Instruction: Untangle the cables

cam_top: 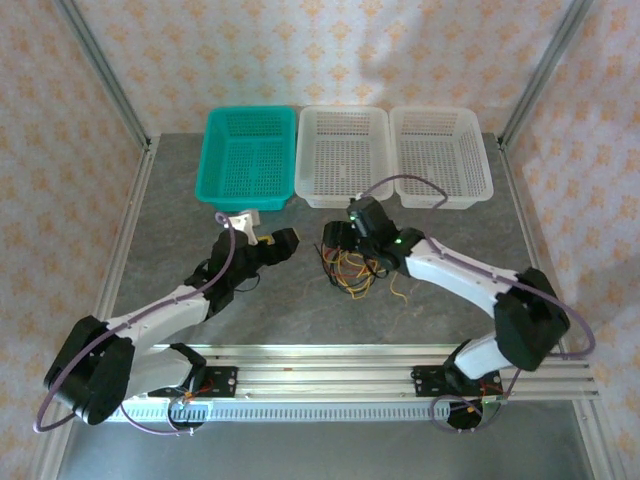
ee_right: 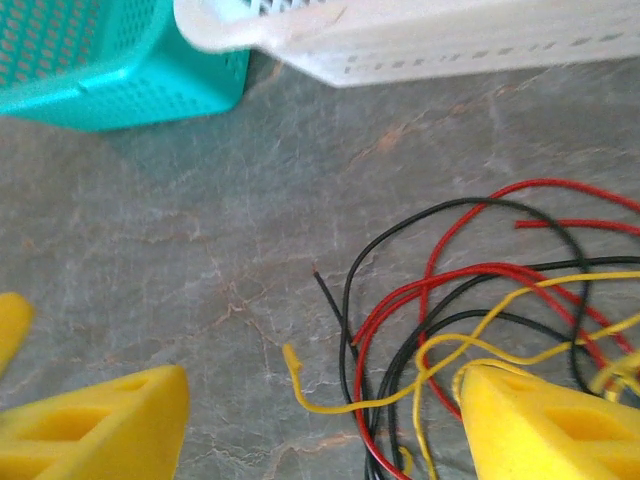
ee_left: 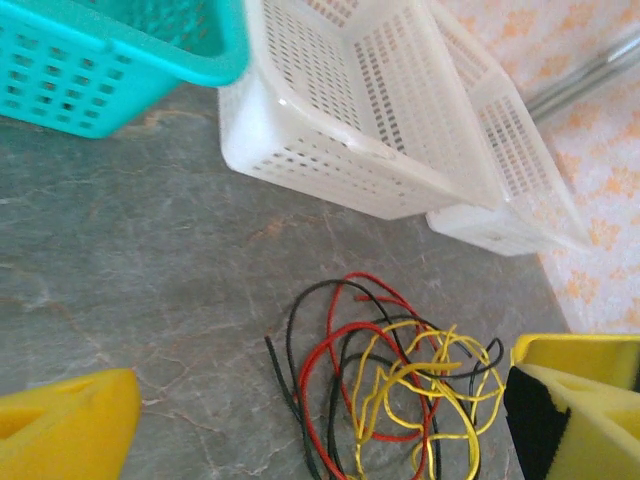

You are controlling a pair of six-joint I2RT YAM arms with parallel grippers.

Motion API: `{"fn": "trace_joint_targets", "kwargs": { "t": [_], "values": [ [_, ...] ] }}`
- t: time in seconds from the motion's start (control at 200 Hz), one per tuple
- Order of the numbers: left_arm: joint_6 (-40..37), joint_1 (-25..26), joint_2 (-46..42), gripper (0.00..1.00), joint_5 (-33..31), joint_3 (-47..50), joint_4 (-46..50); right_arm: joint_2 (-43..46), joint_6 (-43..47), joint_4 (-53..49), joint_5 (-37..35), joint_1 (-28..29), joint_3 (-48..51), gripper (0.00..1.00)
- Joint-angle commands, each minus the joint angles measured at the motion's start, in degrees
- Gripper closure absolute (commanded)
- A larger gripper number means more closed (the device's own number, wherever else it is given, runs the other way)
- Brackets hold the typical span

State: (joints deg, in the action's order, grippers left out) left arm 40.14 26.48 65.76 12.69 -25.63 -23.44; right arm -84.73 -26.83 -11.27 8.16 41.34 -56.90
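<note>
The cables (cam_top: 350, 270) lie in a loose tangle of yellow, red and black strands on the grey table (cam_top: 300, 310), just in front of the baskets. My right gripper (cam_top: 338, 250) hangs well above the tangle's left side. Its yellow fingers (ee_right: 100, 430) stand apart with a free yellow cable end (ee_right: 295, 365) and black and red strands (ee_right: 400, 330) between them, nothing pinched. My left gripper (cam_top: 268, 238) is open to the left of the tangle. In its wrist view the cables (ee_left: 400, 390) lie ahead between its wide-apart yellow pads (ee_left: 60, 430), untouched.
A teal basket (cam_top: 248, 155) and two white baskets (cam_top: 343, 150) (cam_top: 440, 150) stand in a row at the back of the table. A metal rail (cam_top: 400, 365) runs along the near edge by the arm bases. Purple-grey arm cables loop over the right white basket.
</note>
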Motion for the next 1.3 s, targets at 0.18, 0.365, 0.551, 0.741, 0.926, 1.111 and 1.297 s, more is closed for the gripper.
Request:
{"fn": "trace_joint_targets", "kwargs": {
  "t": [0.18, 0.365, 0.551, 0.741, 0.926, 1.111, 1.297],
  "values": [
    [1.7, -1.91, -2.87, 0.06, 1.9, 2.49, -2.97, -10.06, -0.75, 0.6, -0.09, 1.27, -6.86, 0.38],
    [1.21, -1.87, -2.25, 0.06, 2.16, 2.78, -3.18, -14.11, -1.79, 0.18, 0.85, 1.7, -9.75, 0.47],
    [0.82, -1.87, -1.56, 0.07, 2.43, 2.95, -3.71, -14.0, -3.2, 0.87, 2.05, 2.08, -9.38, 0.6],
    [0.01, -1.87, -0.55, 0.09, 3.09, 2.4, -3.8, -13.23, -5.84, 2.02, 3.22, 2.14, -8.44, 0.74],
    [-0.84, -1.88, -0.61, 0.1, 2.41, 2.26, -3.13, -11.45, -7.65, 2.36, 2.73, 2.12, -8.74, 0.88],
    [-2.33, -1.87, -1.62, 0.1, 1.47, 1.55, -1.81, -9.66, -8.84, 1.99, 3.11, 1.91, -9.72, 0.96],
    [-5.97, -1.55, -2.1, 0.12, 3.57, -0.33, -1.92, -6.36, -10.92, 4.45, 7.26, -0.3, -8.69, 0.99]
  ]
}}
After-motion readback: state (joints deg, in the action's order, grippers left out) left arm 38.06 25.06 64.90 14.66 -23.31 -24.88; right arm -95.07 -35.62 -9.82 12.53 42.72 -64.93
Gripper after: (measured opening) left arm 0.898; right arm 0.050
